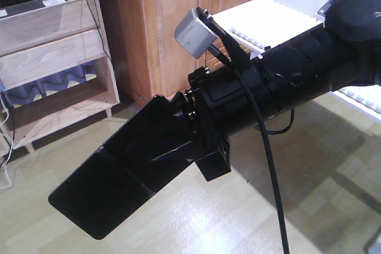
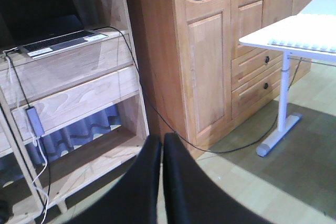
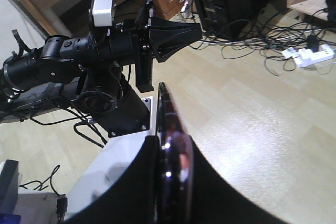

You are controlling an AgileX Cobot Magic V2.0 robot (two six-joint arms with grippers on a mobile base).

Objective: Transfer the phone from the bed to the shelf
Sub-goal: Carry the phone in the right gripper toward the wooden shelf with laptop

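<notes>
Phone [image 1: 104,185] clamped in right gripper [image 3: 169,145], held above the floor, short of the shelf [image 1: 59,46].
Right fingers closed flat on one end of the glossy black slab, seen edge-on between them from the right wrist; rest of the slab jutting out toward the shelf's lower part, well apart from it. Left gripper [image 2: 161,182] pressed nearly shut, only a thin slit between its fingers, gripping nothing, aimed at the shelf's lower compartments. Farther back, grey laptop [image 2: 58,38] on the shelf's upper board, black cable [image 2: 137,82] trailing down the shelf's side, wooden cabinet [image 2: 210,66] just beside the shelf.
</notes>
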